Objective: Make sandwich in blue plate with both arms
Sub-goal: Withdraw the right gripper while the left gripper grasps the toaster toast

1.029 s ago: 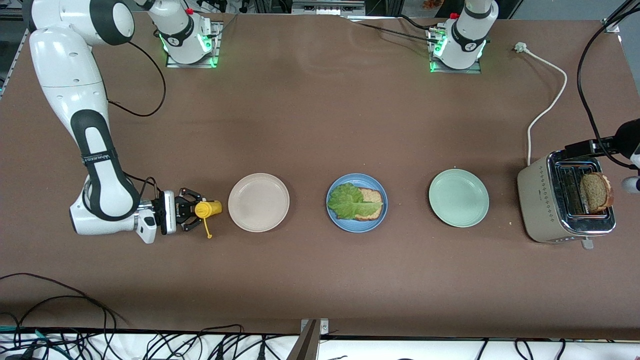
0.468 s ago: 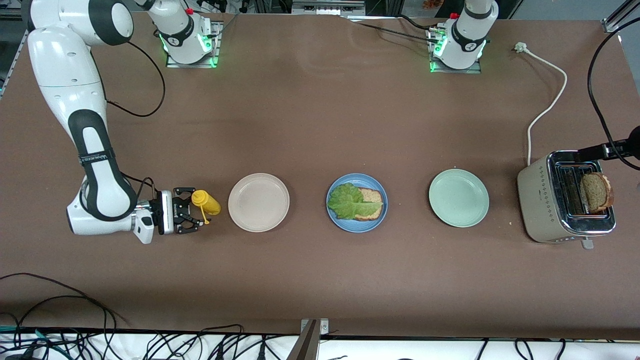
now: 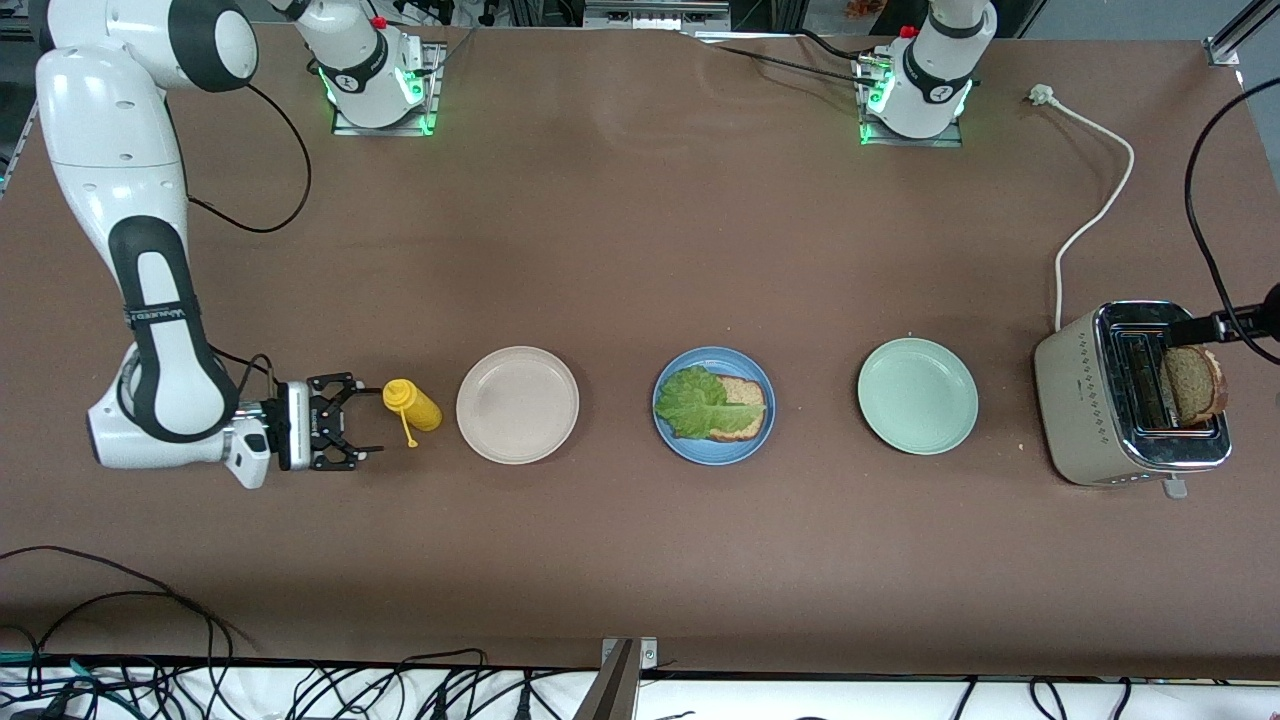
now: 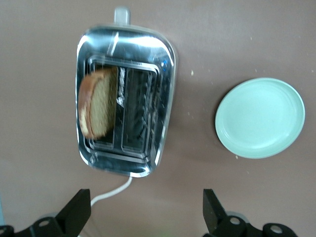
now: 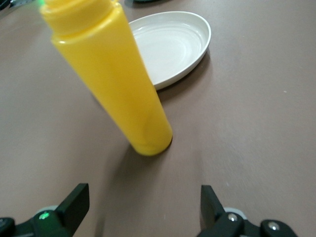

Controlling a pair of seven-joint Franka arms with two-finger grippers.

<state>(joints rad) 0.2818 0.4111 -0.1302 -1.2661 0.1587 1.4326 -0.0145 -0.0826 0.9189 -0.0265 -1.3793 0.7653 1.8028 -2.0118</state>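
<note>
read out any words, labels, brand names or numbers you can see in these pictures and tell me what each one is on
Right arm: white lettering along a black band on the forearm, too small to read.
Right gripper: small white print on its black body, too small to read.
Toaster, yellow bottle, the plates: no text shows.

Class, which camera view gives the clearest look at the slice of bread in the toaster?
The left wrist view: it looks straight down on the bread slice standing in one slot of the toaster. The front view shows the same slice smaller, at the table's edge. The right wrist view does not show it.
</note>
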